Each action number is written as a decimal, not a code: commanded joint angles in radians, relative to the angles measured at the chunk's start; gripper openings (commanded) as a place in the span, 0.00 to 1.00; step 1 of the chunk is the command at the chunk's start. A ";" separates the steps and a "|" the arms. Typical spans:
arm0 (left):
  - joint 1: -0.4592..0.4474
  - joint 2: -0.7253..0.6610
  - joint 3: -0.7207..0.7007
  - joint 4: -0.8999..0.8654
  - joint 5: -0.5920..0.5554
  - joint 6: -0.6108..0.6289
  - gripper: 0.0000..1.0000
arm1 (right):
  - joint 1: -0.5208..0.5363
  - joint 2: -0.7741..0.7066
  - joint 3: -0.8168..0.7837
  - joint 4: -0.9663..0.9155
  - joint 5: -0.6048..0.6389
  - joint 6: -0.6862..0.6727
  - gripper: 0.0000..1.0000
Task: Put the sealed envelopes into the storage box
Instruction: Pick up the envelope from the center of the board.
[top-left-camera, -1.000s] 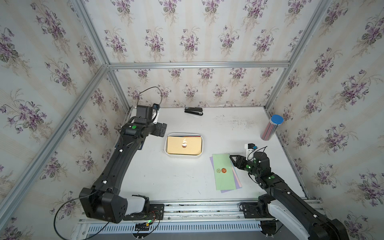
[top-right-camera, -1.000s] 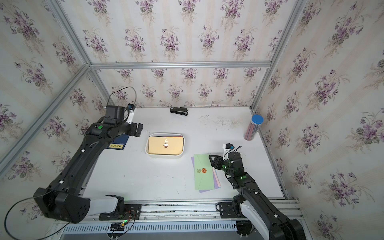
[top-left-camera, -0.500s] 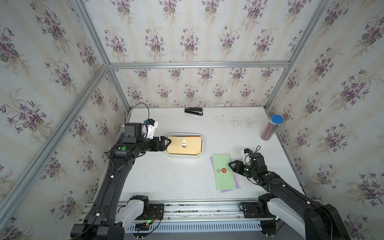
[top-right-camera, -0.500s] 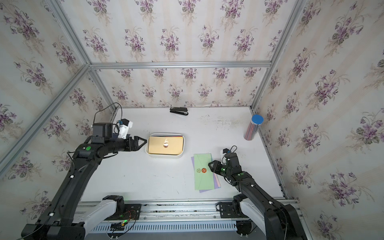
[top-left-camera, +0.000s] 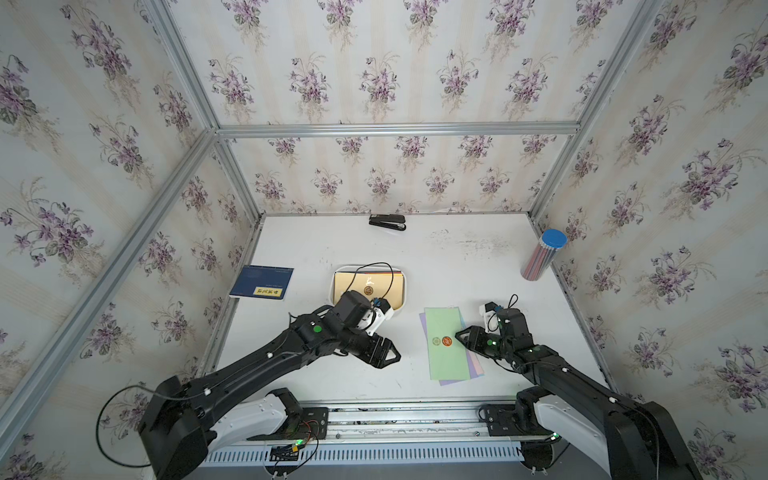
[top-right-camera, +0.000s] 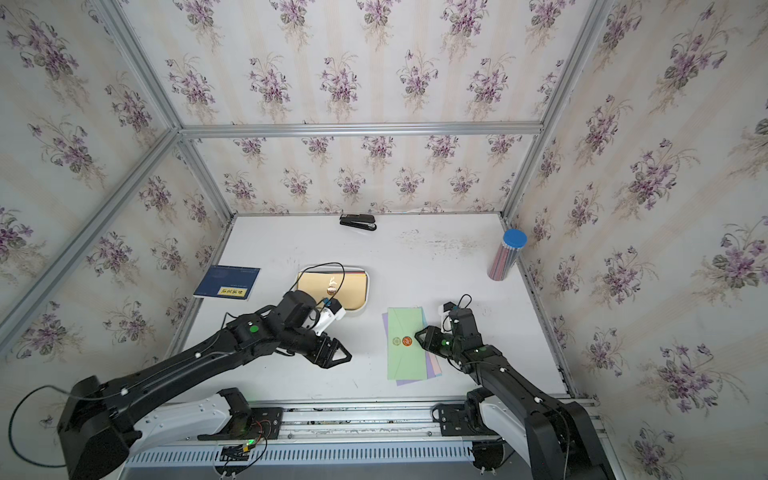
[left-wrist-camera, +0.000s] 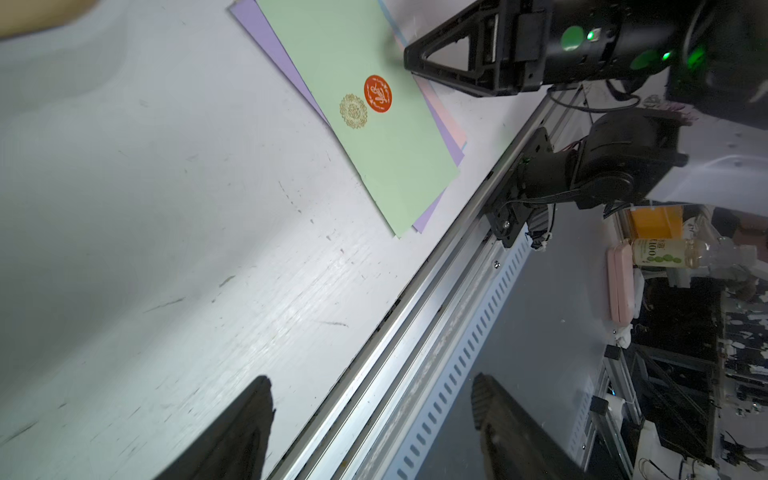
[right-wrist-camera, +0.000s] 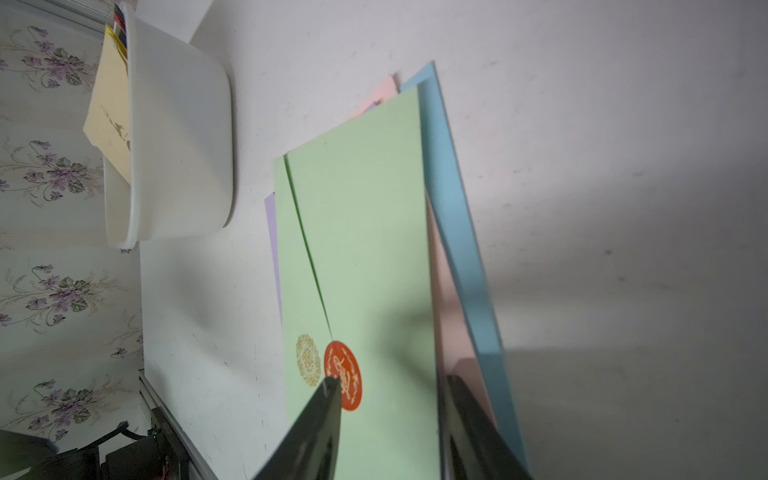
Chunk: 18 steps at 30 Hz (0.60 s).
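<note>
A stack of sealed envelopes lies at the front right of the table, a green envelope (top-left-camera: 446, 357) (top-right-camera: 405, 359) (left-wrist-camera: 374, 137) (right-wrist-camera: 361, 249) with an orange seal on top. Lilac, pink and light blue edges show beneath it. My right gripper (top-left-camera: 459, 335) (top-right-camera: 418, 332) (right-wrist-camera: 392, 380) is open at the stack's right edge. One finger (right-wrist-camera: 328, 399) is over the seal, the other lies along the pink edge. My left gripper (top-left-camera: 394, 357) (top-right-camera: 347, 355) (left-wrist-camera: 370, 390) hovers open and empty just left of the stack. The white storage box (top-left-camera: 335, 286) (top-right-camera: 367, 291) (right-wrist-camera: 178, 145) holds a cream envelope (top-left-camera: 374, 286).
A dark blue book (top-left-camera: 262, 282) lies at the left wall. A black stapler (top-left-camera: 387, 221) sits at the back edge. A blue-lidded pencil tube (top-left-camera: 542, 255) stands at the right wall. The metal front rail (top-left-camera: 395, 409) runs close to the stack.
My left arm has swung from the back left, past the box, to the front middle beside the stack, its jaws narrowing somewhat. The right jaws have narrowed over the stack's edge.
</note>
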 joint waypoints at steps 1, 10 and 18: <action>-0.058 0.113 0.021 0.174 -0.066 -0.076 0.73 | 0.001 -0.001 -0.004 0.016 -0.021 -0.001 0.44; -0.146 0.450 0.132 0.324 -0.077 -0.136 0.68 | 0.001 0.000 -0.007 0.023 -0.025 0.000 0.44; -0.157 0.569 0.143 0.369 -0.066 -0.167 0.67 | 0.001 -0.017 -0.012 0.023 -0.033 -0.002 0.43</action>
